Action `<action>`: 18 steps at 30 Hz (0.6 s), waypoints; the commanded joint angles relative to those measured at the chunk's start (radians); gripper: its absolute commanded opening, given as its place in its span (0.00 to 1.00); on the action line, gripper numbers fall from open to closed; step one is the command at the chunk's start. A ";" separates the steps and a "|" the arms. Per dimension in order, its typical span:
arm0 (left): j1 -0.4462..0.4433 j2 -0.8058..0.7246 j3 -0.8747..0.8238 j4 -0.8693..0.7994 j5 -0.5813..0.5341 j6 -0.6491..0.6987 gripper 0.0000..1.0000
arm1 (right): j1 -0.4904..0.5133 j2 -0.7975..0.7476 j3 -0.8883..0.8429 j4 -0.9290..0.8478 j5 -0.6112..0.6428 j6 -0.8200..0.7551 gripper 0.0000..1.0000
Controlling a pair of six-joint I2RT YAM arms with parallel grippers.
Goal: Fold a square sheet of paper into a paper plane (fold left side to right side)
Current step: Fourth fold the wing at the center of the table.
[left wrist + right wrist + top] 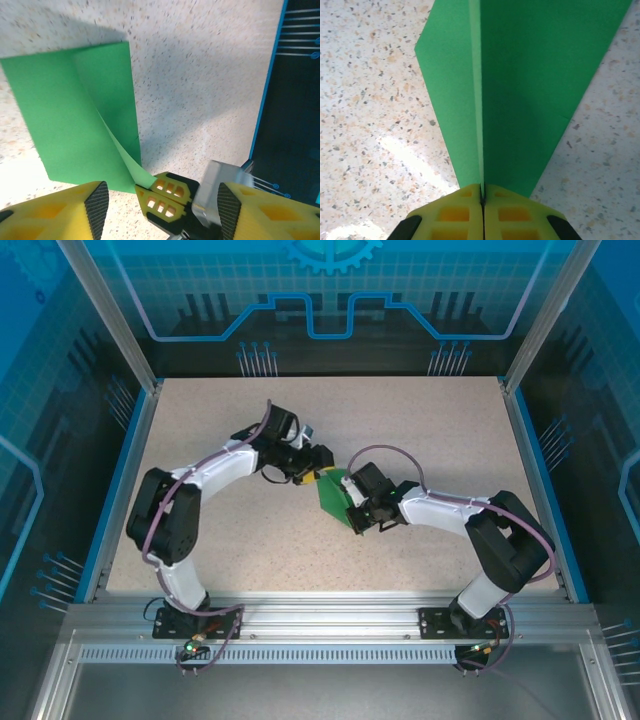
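The right gripper (482,194) pinches a raised flap of the paper (535,90), which lies mid-table (450,440); the left gripper (161,202) stands open. The flap should travel level so the edges align before creasing

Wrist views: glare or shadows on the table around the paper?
Left wrist: soft grey shadow on the table above and right of the paper, washed-out patch at lower left. Right wrist: bright glare streak on the table left of the paper; paper darker right of the raised fold.
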 commanded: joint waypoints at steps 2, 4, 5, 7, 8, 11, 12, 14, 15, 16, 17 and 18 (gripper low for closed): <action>0.026 -0.043 -0.050 -0.052 -0.035 0.041 0.59 | -0.028 0.008 0.020 0.008 -0.127 0.006 0.05; 0.025 -0.028 -0.067 -0.042 -0.026 0.033 0.52 | -0.042 0.010 0.021 0.011 -0.166 0.010 0.05; 0.025 -0.015 -0.080 -0.027 -0.013 0.024 0.48 | -0.050 0.013 0.020 0.014 -0.185 0.013 0.05; 0.022 0.006 -0.102 0.008 0.002 0.005 0.41 | -0.066 0.019 0.020 0.017 -0.221 0.022 0.05; 0.018 0.018 -0.107 0.025 0.011 -0.004 0.39 | -0.074 0.023 0.020 0.020 -0.237 0.027 0.05; -0.008 0.058 -0.095 0.040 0.017 -0.008 0.39 | -0.083 0.034 0.021 0.023 -0.263 0.035 0.05; -0.016 0.071 -0.088 0.042 0.017 -0.008 0.40 | -0.085 0.039 0.021 0.025 -0.267 0.034 0.05; -0.033 0.097 -0.073 0.050 0.016 -0.011 0.44 | -0.089 0.048 0.021 0.028 -0.272 0.039 0.05; -0.038 0.109 -0.068 0.052 0.015 -0.014 0.45 | -0.089 0.050 0.020 0.029 -0.274 0.041 0.05; -0.045 0.120 -0.061 0.056 0.016 -0.017 0.47 | -0.089 0.053 0.020 0.034 -0.277 0.045 0.05; -0.050 0.133 -0.055 0.058 0.016 -0.019 0.48 | -0.093 0.056 0.017 0.036 -0.281 0.048 0.05; -0.056 0.141 -0.050 0.058 0.016 -0.021 0.49 | -0.094 0.058 0.015 0.040 -0.285 0.051 0.05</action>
